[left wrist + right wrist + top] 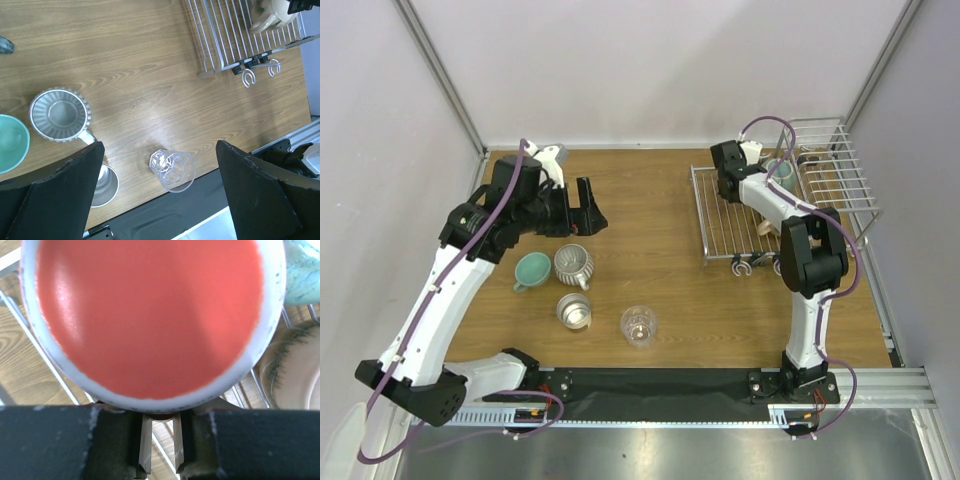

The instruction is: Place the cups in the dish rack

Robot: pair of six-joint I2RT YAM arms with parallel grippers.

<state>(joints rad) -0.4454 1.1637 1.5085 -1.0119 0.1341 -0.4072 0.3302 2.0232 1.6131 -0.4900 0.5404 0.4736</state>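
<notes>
My right gripper (161, 425) is shut on the white mug with an orange inside (150, 315), which it holds over the flat grid of the dish rack (720, 215). A blue-green mug (782, 176) and a beige mug (769, 229) sit in the rack; both also show in the right wrist view, the blue-green mug (302, 265) and the beige mug (295, 375). My left gripper (578, 214) is open and empty above the table. Below it stand a teal mug (531, 270), a ribbed whitish cup (574, 265), a steel cup (574, 311) and a clear glass (638, 325).
The rack's taller barred basket (840, 165) stands at the far right by the wall. Hooks (257, 74) hang off the rack's near edge. A black mat (650, 382) runs along the table's near edge, just past the glass (172, 170).
</notes>
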